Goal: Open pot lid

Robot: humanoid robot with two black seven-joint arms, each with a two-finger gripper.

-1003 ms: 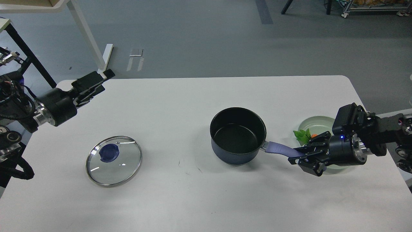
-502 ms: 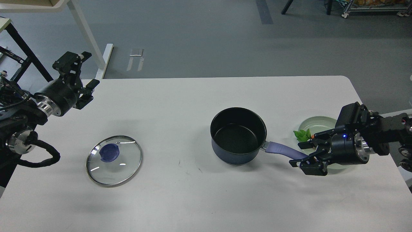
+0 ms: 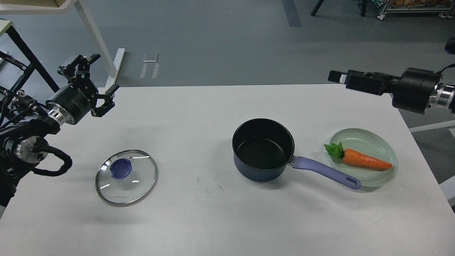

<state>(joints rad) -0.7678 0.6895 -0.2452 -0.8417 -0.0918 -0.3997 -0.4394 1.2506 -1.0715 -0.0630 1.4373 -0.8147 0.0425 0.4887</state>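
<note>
The dark blue pot (image 3: 263,151) stands uncovered on the white table (image 3: 213,106), its purple handle (image 3: 325,172) pointing right. The glass lid (image 3: 135,183) with a blue knob (image 3: 120,168) lies flat on the table at the left, apart from the pot. My left gripper (image 3: 103,75) is open and empty, raised over the table's far left corner, above and behind the lid. My right gripper (image 3: 336,76) is raised over the far right edge, well clear of the pot; it shows side-on as one dark bar, so its fingers cannot be told apart.
A pale green glass plate (image 3: 385,147) with a toy carrot (image 3: 366,160) sits right of the pot, touching the handle's tip. A white table leg (image 3: 94,39) and a black frame (image 3: 25,53) stand behind the left corner.
My right gripper has let go of the pot handle and risen up and back to the far right edge, uncovering the carrot plate. My left gripper has turned slightly and stays open.
</note>
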